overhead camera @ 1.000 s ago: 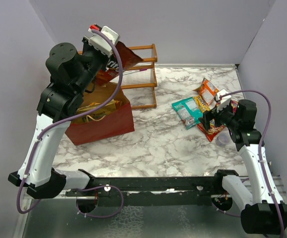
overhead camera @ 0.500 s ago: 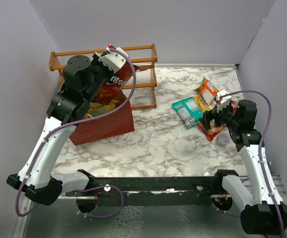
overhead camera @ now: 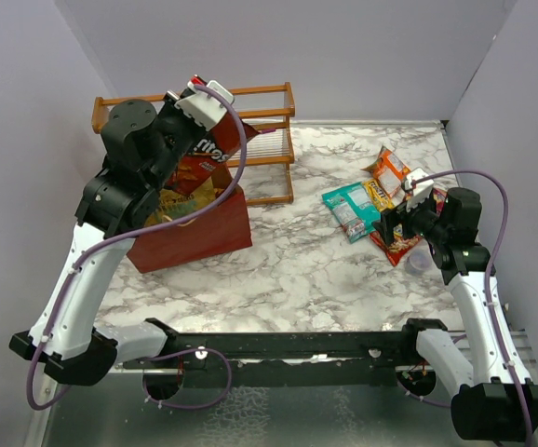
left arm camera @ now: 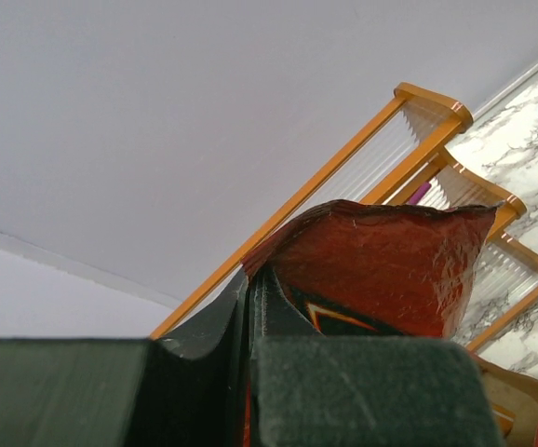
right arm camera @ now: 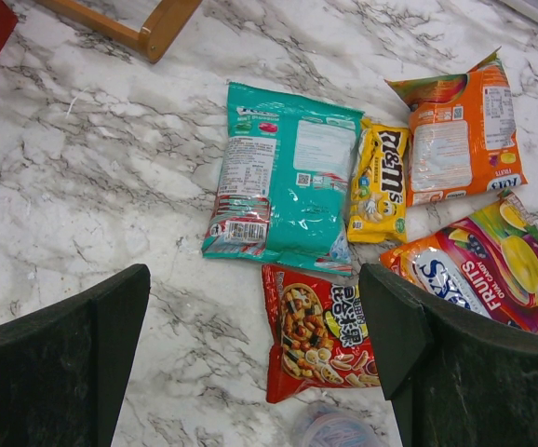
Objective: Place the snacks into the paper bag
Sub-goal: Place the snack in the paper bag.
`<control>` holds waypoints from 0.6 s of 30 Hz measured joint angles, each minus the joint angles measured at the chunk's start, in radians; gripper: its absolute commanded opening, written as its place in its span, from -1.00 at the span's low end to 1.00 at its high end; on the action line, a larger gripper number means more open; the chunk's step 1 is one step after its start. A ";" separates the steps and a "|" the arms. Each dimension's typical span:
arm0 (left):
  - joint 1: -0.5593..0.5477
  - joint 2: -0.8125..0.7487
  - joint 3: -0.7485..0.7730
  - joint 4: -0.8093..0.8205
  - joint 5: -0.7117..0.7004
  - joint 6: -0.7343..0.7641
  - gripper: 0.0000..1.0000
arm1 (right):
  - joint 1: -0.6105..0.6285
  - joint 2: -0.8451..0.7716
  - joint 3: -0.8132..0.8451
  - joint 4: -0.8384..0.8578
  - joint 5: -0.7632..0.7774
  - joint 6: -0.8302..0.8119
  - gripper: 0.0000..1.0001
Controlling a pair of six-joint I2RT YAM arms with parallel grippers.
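Left arm: the left pincer [left arm camera: 250, 340] is clamping the top edge of the crinkly red foil Doritos bag [overhead camera: 206, 156], jaws pressed together on the foil. The packet is hanging tilted. Its lower end appears to be entering the open mouth of the dark red-brown paper carrier bag [overhead camera: 195, 235], which is standing near the worktop's left edge, just in front of the orange wooden slatted rack [overhead camera: 271, 140]. Yellowish packets are already showing inside.

Right arm: the right pincer [right arm camera: 255, 307] is hovering with jaws wide apart, gripping nothing. It is over the loose snacks lying near the right edge: a flat teal foil packet [right arm camera: 288, 182], a yellow M&M's packet [right arm camera: 381, 186], an orange packet [right arm camera: 460, 130] and a small red packet [right arm camera: 320, 331].

Judgement, step in hand: dropping the Doritos bag in. Best to centre it over the opening, lower it until most of it is sitting below the rim, then let go. Packets inside may be propping it up, and pressing on the paper wall risks tipping the carrier.
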 measured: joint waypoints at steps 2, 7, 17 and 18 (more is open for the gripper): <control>0.000 0.005 0.002 -0.002 0.001 -0.004 -1.00 | 0.000 0.000 0.000 0.000 0.000 0.000 0.89; 0.000 0.016 0.016 -0.021 0.027 -0.044 -1.00 | 0.000 0.000 0.000 0.000 0.000 -0.001 0.89; 0.008 -0.035 -0.133 -0.033 0.046 -0.133 -1.00 | -0.002 0.000 -0.001 0.000 0.000 -0.006 0.89; 0.013 -0.043 -0.148 -0.034 0.050 -0.145 -1.00 | -0.002 0.000 -0.001 0.000 0.000 -0.006 0.89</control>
